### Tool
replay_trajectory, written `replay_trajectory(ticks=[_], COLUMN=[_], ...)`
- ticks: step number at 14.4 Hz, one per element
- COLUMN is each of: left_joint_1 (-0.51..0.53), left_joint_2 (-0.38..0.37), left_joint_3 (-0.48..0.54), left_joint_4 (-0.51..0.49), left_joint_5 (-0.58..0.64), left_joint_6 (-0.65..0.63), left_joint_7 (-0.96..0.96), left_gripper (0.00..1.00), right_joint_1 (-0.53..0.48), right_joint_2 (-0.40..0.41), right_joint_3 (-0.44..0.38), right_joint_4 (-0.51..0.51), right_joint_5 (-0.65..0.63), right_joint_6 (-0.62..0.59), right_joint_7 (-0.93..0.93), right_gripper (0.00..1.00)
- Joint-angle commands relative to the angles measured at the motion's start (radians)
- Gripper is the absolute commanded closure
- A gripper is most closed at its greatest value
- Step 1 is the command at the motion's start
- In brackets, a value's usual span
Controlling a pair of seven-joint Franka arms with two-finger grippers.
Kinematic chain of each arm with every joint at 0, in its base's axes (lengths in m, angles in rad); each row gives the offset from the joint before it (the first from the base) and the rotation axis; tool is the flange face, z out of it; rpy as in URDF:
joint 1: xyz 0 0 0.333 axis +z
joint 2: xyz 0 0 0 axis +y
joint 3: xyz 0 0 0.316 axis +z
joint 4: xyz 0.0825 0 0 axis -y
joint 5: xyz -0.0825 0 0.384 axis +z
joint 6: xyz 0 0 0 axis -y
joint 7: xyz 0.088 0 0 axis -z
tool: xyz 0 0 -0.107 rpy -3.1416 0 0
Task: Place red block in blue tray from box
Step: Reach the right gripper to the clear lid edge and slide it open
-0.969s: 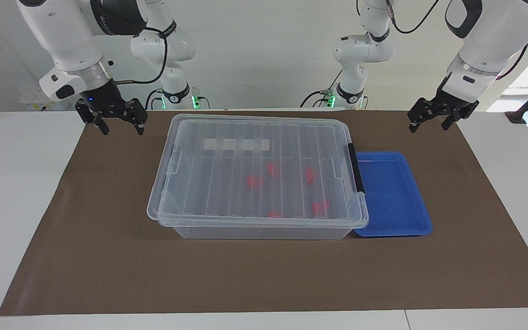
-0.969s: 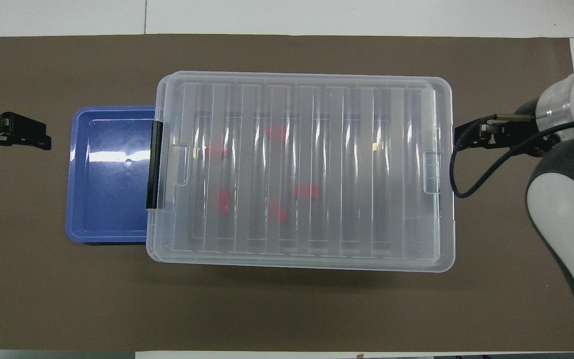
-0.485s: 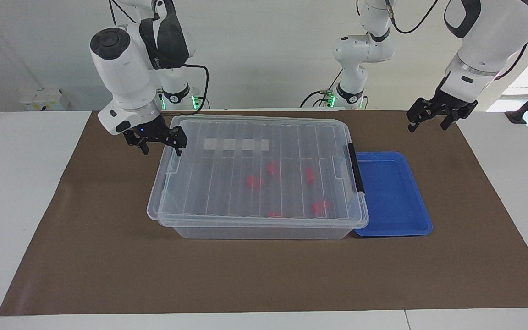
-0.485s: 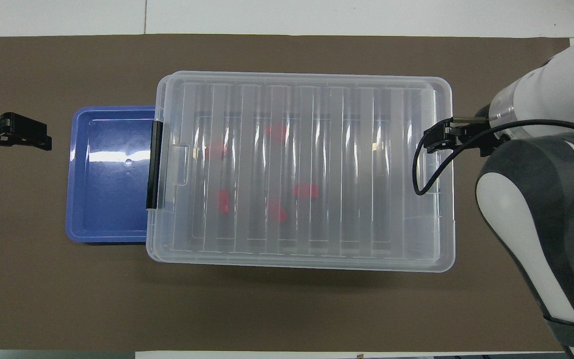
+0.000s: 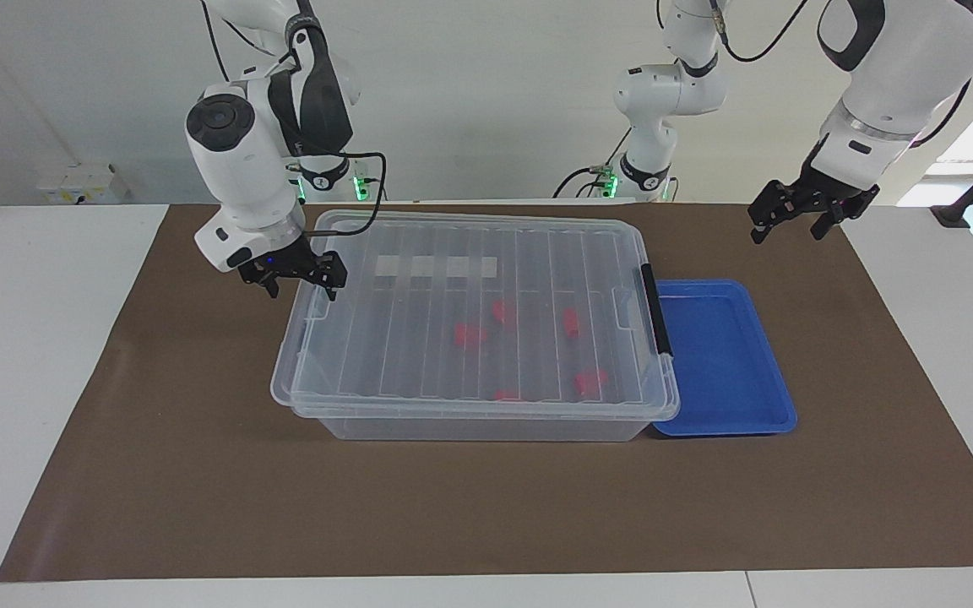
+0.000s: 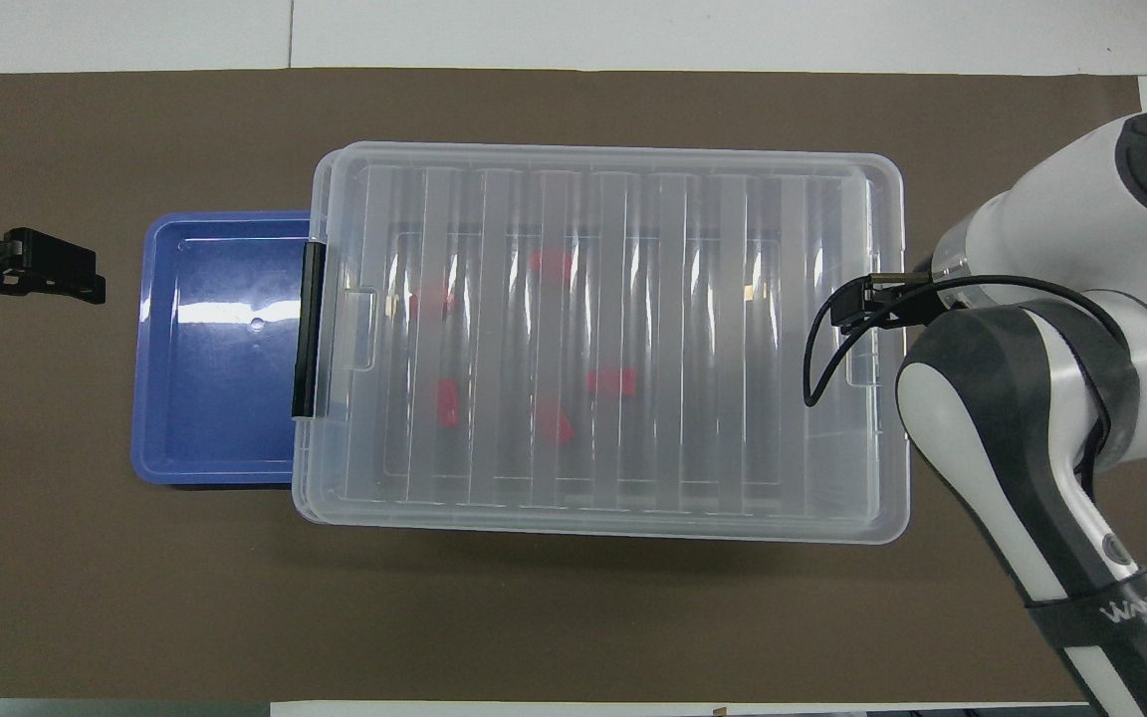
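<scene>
Facing view: right gripper (image 5: 292, 277) hangs open and empty over the box (image 5: 474, 325) edge, likely to lift its lid. Left gripper (image 5: 801, 213) waits open, empty. Overhead view: red block (image 6: 447, 402) lies inside the box, beside the blue tray (image 6: 220, 349).

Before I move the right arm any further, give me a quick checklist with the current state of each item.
1. Lid off the box: not ok, it covers the bin, black latch handle down at the tray end.
2. Red block reachable: not ok, it lies under the lid among other red pieces.
3. Blue tray ready: ok, empty, beside the box at the left arm's end.
4. Right gripper placed: ok, open, empty, over the lid's edge at the right arm's end.
5. Left gripper clear: ok, open, empty, waiting over the mat.
6. Right gripper touching the lid: cannot tell.
</scene>
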Motion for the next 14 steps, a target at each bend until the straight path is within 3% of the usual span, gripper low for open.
replay_trajectory(ticks=[1, 7, 14], left_joint_1=[-0.006, -0.004, -0.007], left_joint_2=[-0.035, -0.035, -0.035], left_joint_3=[0.001, 0.001, -0.001], left_joint_4=[-0.041, -0.041, -0.046], left_joint_5=[0.013, 0.013, 0.013], left_joint_6=[0.01, 0.01, 0.013], left_joint_7=[-0.013, -0.013, -0.014], left_gripper=[0.0, 0.0, 0.0], right_joint_1=[-0.02, -0.05, -0.096], right_joint_2=[-0.041, -0.066, -0.064], right_joint_3=[0.005, 0.003, -0.009], right_joint_4=[-0.059, -0.117, -0.117], right_joint_5=[-0.013, -0.04, -0.041], right_joint_6=[0.031, 0.056, 0.059], right_joint_7=[-0.028, -0.06, -0.152], right_gripper=[0.0, 0.0, 0.0])
